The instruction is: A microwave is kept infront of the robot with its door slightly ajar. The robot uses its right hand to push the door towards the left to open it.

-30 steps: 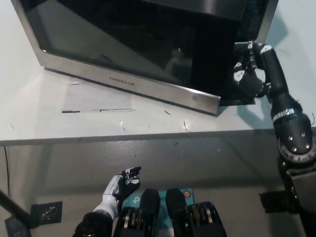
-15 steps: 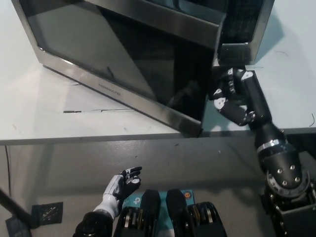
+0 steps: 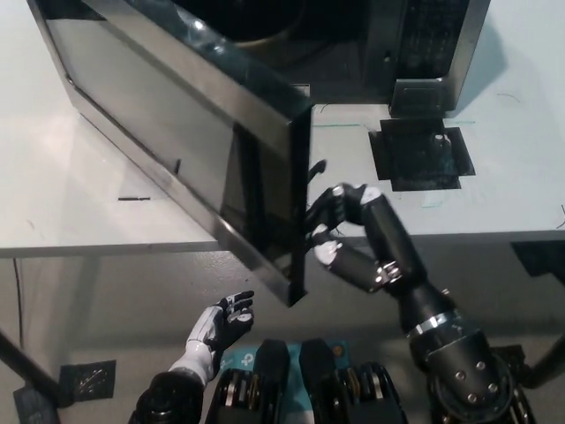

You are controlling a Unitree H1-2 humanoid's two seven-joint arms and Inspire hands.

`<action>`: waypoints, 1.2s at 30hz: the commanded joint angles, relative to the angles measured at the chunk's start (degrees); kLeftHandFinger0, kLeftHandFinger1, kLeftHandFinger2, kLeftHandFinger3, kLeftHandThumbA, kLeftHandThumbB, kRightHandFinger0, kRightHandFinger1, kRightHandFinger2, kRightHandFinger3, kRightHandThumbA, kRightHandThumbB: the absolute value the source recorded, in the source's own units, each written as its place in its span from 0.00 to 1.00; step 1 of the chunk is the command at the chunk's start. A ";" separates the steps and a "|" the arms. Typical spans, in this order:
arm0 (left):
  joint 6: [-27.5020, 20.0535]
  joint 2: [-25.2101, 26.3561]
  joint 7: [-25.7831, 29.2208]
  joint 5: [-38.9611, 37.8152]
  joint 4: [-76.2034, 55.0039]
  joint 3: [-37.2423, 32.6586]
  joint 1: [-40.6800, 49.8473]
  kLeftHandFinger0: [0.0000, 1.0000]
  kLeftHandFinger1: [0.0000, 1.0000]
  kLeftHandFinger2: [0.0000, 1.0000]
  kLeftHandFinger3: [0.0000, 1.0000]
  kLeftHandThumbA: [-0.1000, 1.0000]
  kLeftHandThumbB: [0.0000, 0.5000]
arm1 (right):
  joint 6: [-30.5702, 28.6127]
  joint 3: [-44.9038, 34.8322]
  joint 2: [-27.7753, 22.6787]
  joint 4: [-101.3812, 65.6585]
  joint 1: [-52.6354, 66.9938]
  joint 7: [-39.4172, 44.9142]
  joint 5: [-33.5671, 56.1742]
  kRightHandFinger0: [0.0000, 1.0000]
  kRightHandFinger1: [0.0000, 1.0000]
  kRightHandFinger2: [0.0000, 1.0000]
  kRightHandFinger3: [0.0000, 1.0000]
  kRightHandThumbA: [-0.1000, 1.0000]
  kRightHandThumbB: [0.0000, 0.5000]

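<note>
A steel microwave (image 3: pixel 433 44) stands at the back of the white table (image 3: pixel 79 212). Its dark glass door (image 3: pixel 177 150) hangs swung out to the left, past the table's front edge, and the dark cavity shows behind it. My black right hand (image 3: pixel 340 225) is at the door's free edge, on its inner side, with fingers half curled and holding nothing. Low at the left, below the table edge, my white left hand (image 3: pixel 221 325) rests open.
Black tape squares (image 3: pixel 422 157) mark the table just in front of the microwave's control panel side. A short black mark (image 3: pixel 134 198) lies on the table at the left. Grey floor runs below the table's front edge.
The door has swung much further left and now stands wide. My right hand has followed it leftward and toward the table's front edge. The left hand has stayed put.
</note>
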 commanded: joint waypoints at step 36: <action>3.16 3.63 4.90 22.82 21.86 -29.09 -16.85 1.00 1.00 1.00 1.00 0.49 0.22 | 0.00 12.22 5.81 -4.32 1.89 7.31 -2.27 0.21 0.27 0.37 0.57 0.16 0.30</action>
